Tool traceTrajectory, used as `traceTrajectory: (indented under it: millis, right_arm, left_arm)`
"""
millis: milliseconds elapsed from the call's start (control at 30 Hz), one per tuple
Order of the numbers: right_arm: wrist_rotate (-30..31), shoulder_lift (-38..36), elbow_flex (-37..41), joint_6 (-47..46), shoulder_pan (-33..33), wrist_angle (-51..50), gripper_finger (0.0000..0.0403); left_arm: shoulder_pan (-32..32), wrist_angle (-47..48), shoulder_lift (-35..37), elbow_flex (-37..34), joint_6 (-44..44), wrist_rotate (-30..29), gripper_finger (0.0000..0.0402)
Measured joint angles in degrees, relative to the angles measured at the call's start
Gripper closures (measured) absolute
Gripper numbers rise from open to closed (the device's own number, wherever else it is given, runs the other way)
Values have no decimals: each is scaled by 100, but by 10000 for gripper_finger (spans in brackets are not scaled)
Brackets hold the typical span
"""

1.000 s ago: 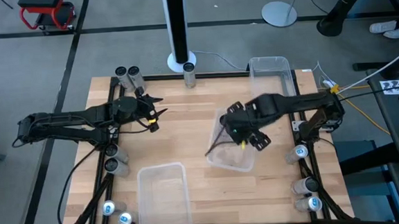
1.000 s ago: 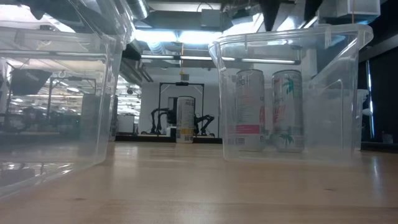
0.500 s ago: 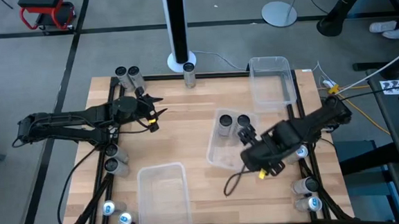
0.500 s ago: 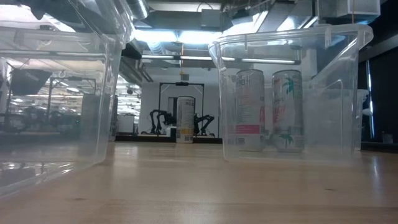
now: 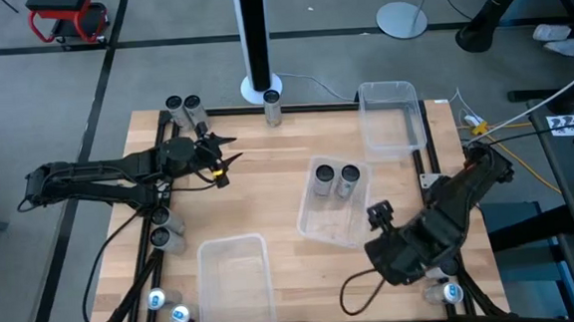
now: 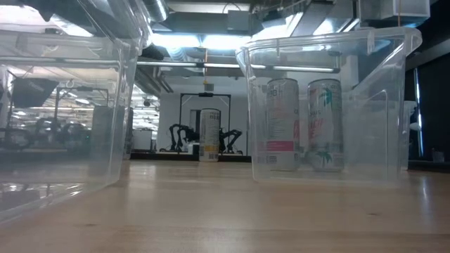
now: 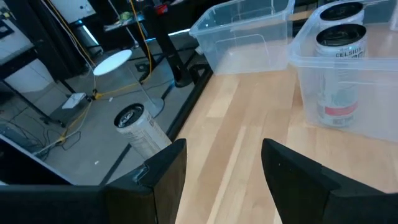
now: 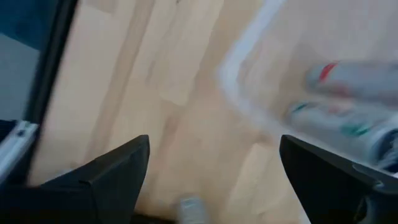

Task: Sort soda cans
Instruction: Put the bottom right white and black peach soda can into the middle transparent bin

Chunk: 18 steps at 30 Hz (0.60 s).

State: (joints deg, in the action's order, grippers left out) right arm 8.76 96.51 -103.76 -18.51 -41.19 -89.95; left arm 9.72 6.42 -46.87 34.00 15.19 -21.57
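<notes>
From above, your right gripper sits near the desk's right edge by loose soda cans; approach one from directly overhead. Two cans stand in the middle bin. Both wrist views show jaws spread, empty

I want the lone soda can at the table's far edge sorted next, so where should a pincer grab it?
Grip the lone soda can around its cylindrical side wall, coming in level from the left pincer, the nearer one. It stands upright with no neighbours, so its sides are free.
</notes>
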Motion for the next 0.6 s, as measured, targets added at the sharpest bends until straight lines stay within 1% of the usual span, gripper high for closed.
traceTrajectory:
  millis: [267, 433, 600]
  right_arm:
    - [-926, -57, 606, -1723, -674, -11, 45]
    - [-1724, -105, 849, -2866, -1121, -6, 45]
    - [-2297, -111, 1112, -3895, -1657, -2, 45]
  left_arm:
    - [0, -182, 0, 0, 27, 0, 204]
    - [0, -175, 0, 0, -86, 0, 204]
    - [0, -148, 0, 0, -133, 0, 204]
